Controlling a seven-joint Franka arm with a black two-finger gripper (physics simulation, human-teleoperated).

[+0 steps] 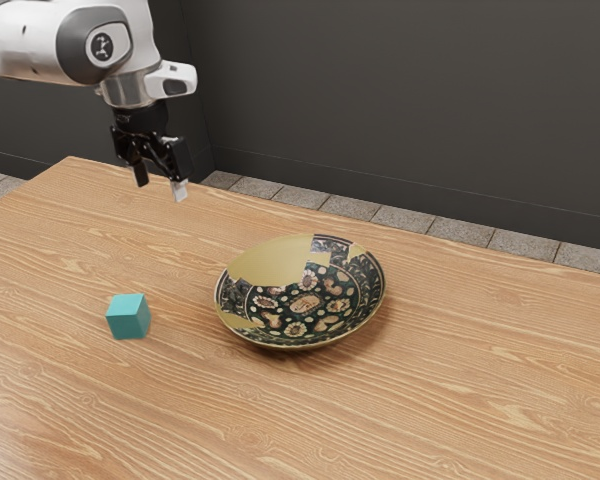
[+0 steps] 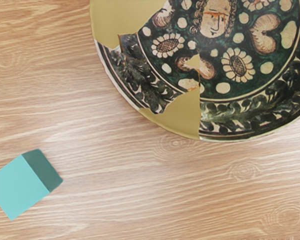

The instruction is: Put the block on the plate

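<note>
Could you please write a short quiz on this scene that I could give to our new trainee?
1. True or false: the teal block rests on the wooden table, beside the plate and not touching it.
2. Multiple choice: what colour are the plain patches on the patterned plate?
a) bright red
b) dull gold
c) pale blue
3. Fill in the missing word: above the table, the fingers stand ____, with nothing held between them.

Key: 1. true; 2. b; 3. apart
</note>
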